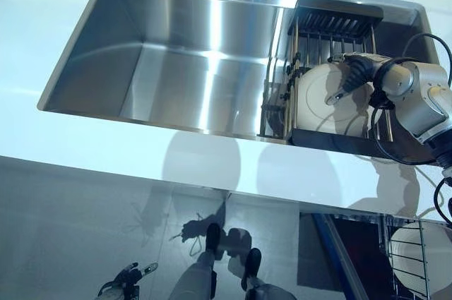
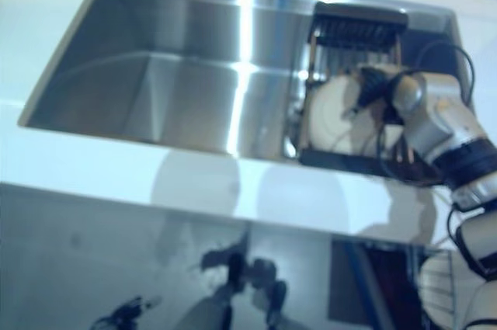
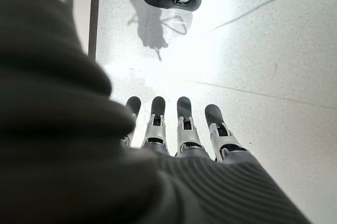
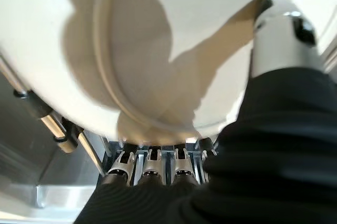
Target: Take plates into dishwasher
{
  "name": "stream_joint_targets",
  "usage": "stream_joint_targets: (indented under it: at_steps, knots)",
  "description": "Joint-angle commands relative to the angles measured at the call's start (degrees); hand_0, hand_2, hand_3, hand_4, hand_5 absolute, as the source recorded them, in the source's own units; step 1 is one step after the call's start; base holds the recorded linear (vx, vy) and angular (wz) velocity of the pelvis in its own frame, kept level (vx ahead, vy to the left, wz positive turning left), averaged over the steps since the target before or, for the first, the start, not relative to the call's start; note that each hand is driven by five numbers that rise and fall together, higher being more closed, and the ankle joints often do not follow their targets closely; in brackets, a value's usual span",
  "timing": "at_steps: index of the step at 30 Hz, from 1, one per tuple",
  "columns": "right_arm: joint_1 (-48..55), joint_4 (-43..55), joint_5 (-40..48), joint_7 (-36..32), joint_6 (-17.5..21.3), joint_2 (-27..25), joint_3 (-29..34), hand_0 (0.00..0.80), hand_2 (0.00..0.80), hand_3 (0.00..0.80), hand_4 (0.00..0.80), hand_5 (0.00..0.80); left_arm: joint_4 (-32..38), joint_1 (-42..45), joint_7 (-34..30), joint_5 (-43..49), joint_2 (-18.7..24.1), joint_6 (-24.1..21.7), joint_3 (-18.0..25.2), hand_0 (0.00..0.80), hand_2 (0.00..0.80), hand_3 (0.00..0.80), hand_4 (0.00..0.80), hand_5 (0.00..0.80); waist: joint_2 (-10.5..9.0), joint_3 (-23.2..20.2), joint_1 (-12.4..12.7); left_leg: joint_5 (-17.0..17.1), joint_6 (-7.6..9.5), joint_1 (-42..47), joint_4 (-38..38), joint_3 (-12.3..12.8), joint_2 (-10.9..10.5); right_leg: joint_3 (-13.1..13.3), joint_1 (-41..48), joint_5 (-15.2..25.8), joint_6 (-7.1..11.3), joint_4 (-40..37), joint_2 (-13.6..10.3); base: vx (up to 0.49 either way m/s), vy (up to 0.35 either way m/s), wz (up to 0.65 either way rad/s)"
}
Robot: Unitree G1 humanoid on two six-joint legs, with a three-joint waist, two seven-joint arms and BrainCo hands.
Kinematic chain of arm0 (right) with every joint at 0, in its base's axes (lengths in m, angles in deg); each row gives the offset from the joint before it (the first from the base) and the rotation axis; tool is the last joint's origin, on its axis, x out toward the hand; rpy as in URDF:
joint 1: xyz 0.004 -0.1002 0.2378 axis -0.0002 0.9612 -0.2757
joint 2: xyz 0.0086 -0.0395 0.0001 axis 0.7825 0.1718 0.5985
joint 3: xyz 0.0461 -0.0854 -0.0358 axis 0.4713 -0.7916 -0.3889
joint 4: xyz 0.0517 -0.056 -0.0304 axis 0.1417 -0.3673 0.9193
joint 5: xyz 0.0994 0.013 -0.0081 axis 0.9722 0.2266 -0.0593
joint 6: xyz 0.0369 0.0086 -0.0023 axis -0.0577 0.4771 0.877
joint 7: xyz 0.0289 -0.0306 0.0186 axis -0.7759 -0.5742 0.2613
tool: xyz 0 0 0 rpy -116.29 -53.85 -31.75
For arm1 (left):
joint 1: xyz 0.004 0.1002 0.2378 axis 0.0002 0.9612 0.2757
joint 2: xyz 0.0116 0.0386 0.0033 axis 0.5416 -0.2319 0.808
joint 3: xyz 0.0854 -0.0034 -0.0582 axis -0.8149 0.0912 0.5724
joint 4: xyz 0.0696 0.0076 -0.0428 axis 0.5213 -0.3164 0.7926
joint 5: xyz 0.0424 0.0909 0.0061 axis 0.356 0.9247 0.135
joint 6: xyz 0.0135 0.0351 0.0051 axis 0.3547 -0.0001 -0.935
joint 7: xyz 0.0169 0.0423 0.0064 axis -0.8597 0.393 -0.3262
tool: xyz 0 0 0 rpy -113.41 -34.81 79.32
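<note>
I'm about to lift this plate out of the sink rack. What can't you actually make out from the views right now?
- Right hand fingertips: in the right wrist view they go under the plate, so the grip is unconfirmed.
- Dish rack slots behind the plate: covered by plate and arm.
- Dishwasher rack: cut off by the frame edge.
- Left hand: idle, over floor.

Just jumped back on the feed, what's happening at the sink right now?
The right hand is at a white plate standing in the dish rack inside the sink, thumb on its face and fingers open under its rim. The left hand hangs open over the floor. Another plate already sits in the dishwasher rack below.
</note>
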Motion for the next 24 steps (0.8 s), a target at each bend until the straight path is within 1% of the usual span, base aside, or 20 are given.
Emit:
stream_joint_targets:
  at_steps: [1,6,14,15,17,21,22,23,24]
  knots:
    - [-6.76,-1.76,0.6,-3.08,-1.8,-0.83,-5.37,0.0,0.0,0.0,0.0,0.0,-0.57,-0.08,-0.4,-1.45,1.42,-0.47,-1.01,0.0,0.0,0.0,0.0,0.0,0.21,-0.76,0.87,-6.81,-0.8,2.32,-0.23,-1.19,0.53,-0.79,-3.16,2.12,2.53,-0.06,-1.78,-0.001,0.006,0.03]
    - [-6.56,-5.38,-0.92,-8.54,-2.82,-0.52,-5.84,0.0,0.0,0.0,0.0,0.0,-0.02,-0.24,-0.6,-1.69,1.75,0.0,-0.87,0.0,0.0,0.0,0.0,0.0,0.22,-0.68,1.02,-6.78,-0.87,2.31,-0.23,-1.14,0.53,-0.9,-3.17,2.15,2.47,-0.05,-1.86,0.0,0.0,0.0]
    - [-5.96,-9.11,-1.77,-12.87,-4.05,-0.48,-5.71,0.0,0.0,0.0,0.0,0.0,0.44,-0.01,-0.62,-1.65,1.82,0.56,-0.37,0.0,0.0,0.0,0.0,0.0,-0.06,-0.82,1.24,-6.61,-1.04,2.36,-0.23,-1.02,0.59,-0.94,-3.06,2.34,2.55,-0.09,-1.85,0.0,0.0,0.0]
    - [-5.47,-9.55,-2.34,-14.66,-5.39,-0.63,-5.43,0.0,0.0,0.0,0.0,0.0,0.52,0.08,-0.65,-1.69,1.84,0.7,-0.26,0.0,0.0,0.0,0.0,0.0,-0.1,-0.9,1.19,-6.65,-1.09,2.39,-0.23,-0.9,0.63,-0.97,-3.02,2.31,2.56,-0.09,-1.84,0.0,0.0,0.0]
    - [-4.5,-9.72,-3.36,-16.2,-6.56,-0.92,-4.74,0.0,0.0,0.0,0.0,0.0,0.54,0.2,-0.69,-1.81,1.88,0.8,-0.12,0.0,0.0,0.0,0.0,0.0,-0.14,-0.84,1.1,-6.72,-1.09,2.51,-0.23,-0.78,0.65,-1.0,-2.91,2.31,2.58,-0.09,-1.82,0.0,0.0,0.0]
    - [-2.09,-9.42,-1.84,-17.05,-7.48,-1.26,-2.93,0.0,0.0,0.0,0.0,0.0,0.57,0.49,-1.07,-2.02,1.99,0.87,0.42,0.0,0.0,0.0,0.0,0.0,-0.39,-0.92,0.89,-6.68,-1.15,2.61,-0.23,-0.62,0.67,-0.78,-2.88,2.41,2.65,-0.09,-1.75,0.0,0.0,0.0]
    - [-1.46,-8.98,-1.47,-16.01,-7.02,-1.28,-2.39,0.323,0.323,0.323,0.323,0.323,0.58,0.56,-1.14,-2.14,1.97,0.83,0.5,0.0,0.0,0.0,0.0,0.0,-0.45,-0.95,0.82,-6.67,-1.17,2.64,-0.23,-0.52,0.71,-0.78,-2.86,2.44,2.67,-0.09,-1.75,0.0,0.0,0.0]
    - [-0.87,-8.8,0.2,-14.43,-6.24,-1.39,-1.67,0.8,0.8,0.8,0.8,0.8,0.73,0.57,-1.09,-2.01,1.88,0.89,0.65,0.0,0.0,0.0,0.0,0.0,-0.54,-0.94,0.78,-6.7,-1.13,2.75,-0.23,-0.44,0.74,-0.75,-2.78,2.49,2.69,-0.09,-1.73,0.0,0.0,0.0]
    - [-0.74,-8.69,1.3,-14.48,-6.57,-1.3,-1.1,0.8,0.8,0.8,0.8,0.8,0.6,0.54,-1.03,-2.06,1.84,0.8,0.59,0.0,0.0,0.0,0.0,0.0,-0.59,-1.0,0.73,-6.74,-1.11,2.81,-0.23,-0.45,0.76,-0.71,-2.73,2.47,2.68,-0.09,-1.7,0.0,0.0,0.0]
